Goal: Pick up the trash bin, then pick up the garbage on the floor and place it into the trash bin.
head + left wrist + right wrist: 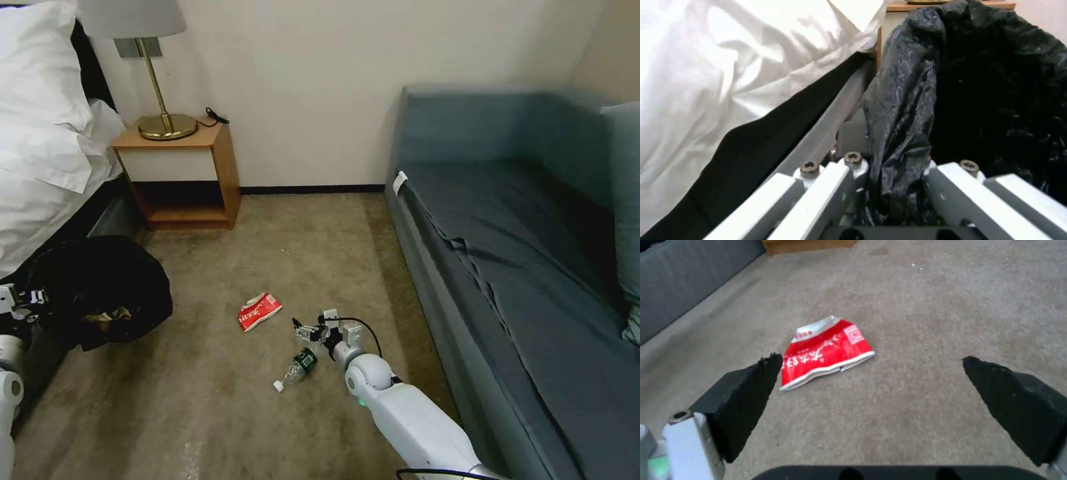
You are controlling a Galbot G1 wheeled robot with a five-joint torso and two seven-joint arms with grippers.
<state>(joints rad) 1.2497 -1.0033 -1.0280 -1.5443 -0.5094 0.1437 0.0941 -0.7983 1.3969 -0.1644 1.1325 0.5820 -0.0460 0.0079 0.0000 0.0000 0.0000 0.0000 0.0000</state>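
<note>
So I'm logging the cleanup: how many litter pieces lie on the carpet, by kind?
Red snack packet: 1
Clear bottle with green label: 1
Total on the carpet: 2

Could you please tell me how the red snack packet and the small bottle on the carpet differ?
The red snack packet is flat, opaque and red with white print; the small bottle is clear, rounded, green-labelled and white-capped. The packet lies farther from the robot; the bottle lies beside the open right gripper. Both rest loose on the carpet.
</note>
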